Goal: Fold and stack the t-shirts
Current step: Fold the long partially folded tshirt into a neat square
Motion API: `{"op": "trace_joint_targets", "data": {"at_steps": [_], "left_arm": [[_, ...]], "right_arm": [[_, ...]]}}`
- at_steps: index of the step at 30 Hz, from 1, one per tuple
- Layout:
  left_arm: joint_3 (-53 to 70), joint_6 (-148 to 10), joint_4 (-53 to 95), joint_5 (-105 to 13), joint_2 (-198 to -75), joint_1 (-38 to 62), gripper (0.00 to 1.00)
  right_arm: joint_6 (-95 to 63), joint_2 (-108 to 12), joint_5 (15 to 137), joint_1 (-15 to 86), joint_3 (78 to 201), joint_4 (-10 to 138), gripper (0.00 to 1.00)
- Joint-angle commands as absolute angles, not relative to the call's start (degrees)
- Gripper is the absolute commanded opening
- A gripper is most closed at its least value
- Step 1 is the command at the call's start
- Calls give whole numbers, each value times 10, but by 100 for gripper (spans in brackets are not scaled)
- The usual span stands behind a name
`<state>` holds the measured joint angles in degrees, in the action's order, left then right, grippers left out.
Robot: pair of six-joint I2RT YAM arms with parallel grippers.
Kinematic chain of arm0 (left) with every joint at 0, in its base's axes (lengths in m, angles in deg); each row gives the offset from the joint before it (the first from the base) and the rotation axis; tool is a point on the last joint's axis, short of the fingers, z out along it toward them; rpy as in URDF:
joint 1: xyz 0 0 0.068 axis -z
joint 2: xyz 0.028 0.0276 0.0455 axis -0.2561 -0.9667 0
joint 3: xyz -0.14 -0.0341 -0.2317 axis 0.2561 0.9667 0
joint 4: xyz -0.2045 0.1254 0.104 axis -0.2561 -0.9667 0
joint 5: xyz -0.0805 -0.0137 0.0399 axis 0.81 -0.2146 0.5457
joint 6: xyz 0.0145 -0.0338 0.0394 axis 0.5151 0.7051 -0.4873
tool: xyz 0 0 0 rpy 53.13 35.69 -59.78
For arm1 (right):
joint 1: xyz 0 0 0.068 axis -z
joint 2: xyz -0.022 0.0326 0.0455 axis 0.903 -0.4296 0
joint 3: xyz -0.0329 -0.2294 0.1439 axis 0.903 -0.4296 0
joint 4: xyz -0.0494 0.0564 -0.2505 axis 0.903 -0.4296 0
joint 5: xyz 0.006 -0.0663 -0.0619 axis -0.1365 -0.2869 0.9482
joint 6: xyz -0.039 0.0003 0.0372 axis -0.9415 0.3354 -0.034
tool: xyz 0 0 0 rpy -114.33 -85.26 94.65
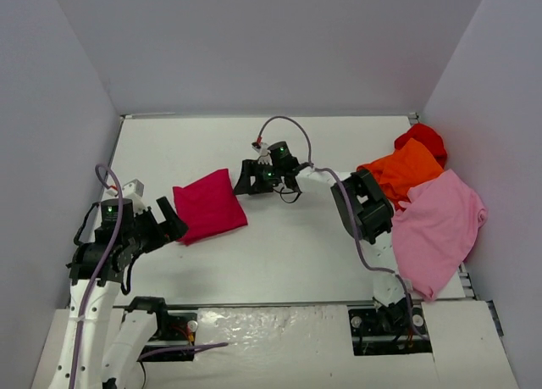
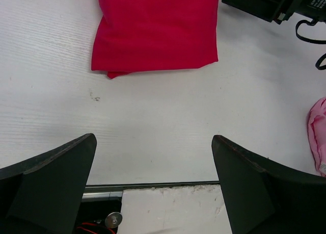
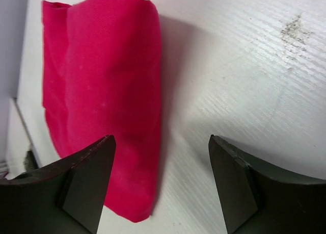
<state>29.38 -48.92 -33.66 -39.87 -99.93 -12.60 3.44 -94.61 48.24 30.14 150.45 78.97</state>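
crimson shirt folded, both grippers empty

nearest, the left gripper [image 1: 169, 218] hangs spread wide and empty, just beside the folded crimson t-shirt [image 1: 208, 206] on the table's [image 1: 279, 253] left. just beyond, the right gripper [image 1: 251, 179] is spread too, holding nothing. this fold looks finished. the next move likely calls for nudging the folded crimson t-shirt left and straightening it.

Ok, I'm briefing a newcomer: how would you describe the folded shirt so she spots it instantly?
On the white table, look left of centre. The crimson t-shirt lies alone, folded square; the orange shirt, pink shirt and red shirt lie unfolded at the right edge.
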Motion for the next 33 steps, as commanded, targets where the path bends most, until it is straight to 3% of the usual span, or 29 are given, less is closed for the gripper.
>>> {"op": "trace_joint_targets", "data": {"at_steps": [1, 8, 16, 18, 19, 20, 21, 25, 27, 29, 32, 33], "left_arm": [[287, -494, -294, -393, -1018, -125, 97], [306, -494, -284, -390, -1025, -126, 97], [318, -481, -263, -383, -1027, -125, 97], [319, -481, -260, -380, -1032, -125, 97], [319, -482, -260, -379, -1032, -125, 97], [319, -483, -260, -380, -1033, -125, 97], [319, -484, -260, -380, -1033, -125, 97], [322, -485, -252, -376, -1040, -125, 97], [323, -486, -247, -371, -1046, -126, 97], [326, -487, -244, -368, -1050, -125, 97], [326, -490, -243, -363, -1055, -125, 97], [326, -491, -244, -362, -1054, -125, 97]], "right_arm": [[175, -946, 323, 317, 1447, 1016, 74], [307, -1020, 230, 301, 1458, 1160, 77], [272, -1066, 229, 266, 1518, 1099, 76], [273, -1071, 231, 262, 1525, 1095, 63], [274, -1071, 231, 262, 1526, 1094, 48], [270, -1070, 234, 262, 1526, 1088, 39], [264, -1069, 236, 261, 1526, 1079, 38], [232, -1064, 248, 256, 1530, 1036, 52], [229, -1063, 261, 249, 1529, 1032, 54], [217, -1062, 280, 243, 1534, 1018, 42], [194, -1063, 312, 236, 1541, 968, 9], [185, -1063, 318, 235, 1544, 955, 3]]}}
